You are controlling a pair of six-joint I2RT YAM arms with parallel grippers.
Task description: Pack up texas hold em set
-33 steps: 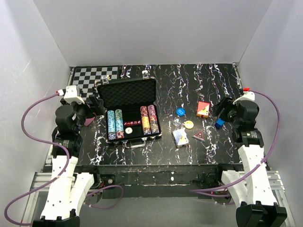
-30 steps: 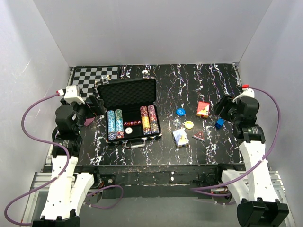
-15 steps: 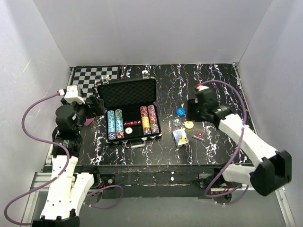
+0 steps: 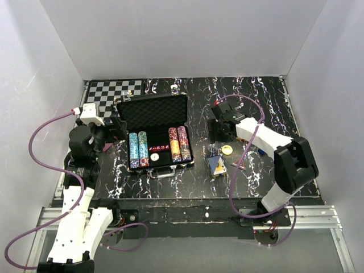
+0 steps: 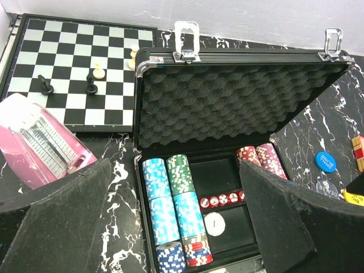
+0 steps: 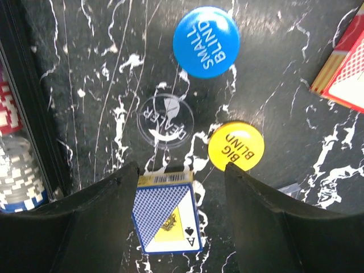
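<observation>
Three flat round pieces, blue button (image 6: 206,41), clear button (image 6: 165,121) and yellow button (image 6: 235,145), lie on the marbled desk (image 6: 85,85) right of the open, foam-lined case (image 4: 152,114). The right end effector (image 6: 181,168) hovers behind the rectangular blue deck (image 6: 166,219), its fingers half-spread; the left end effector (image 5: 175,165) gapes wide.
</observation>
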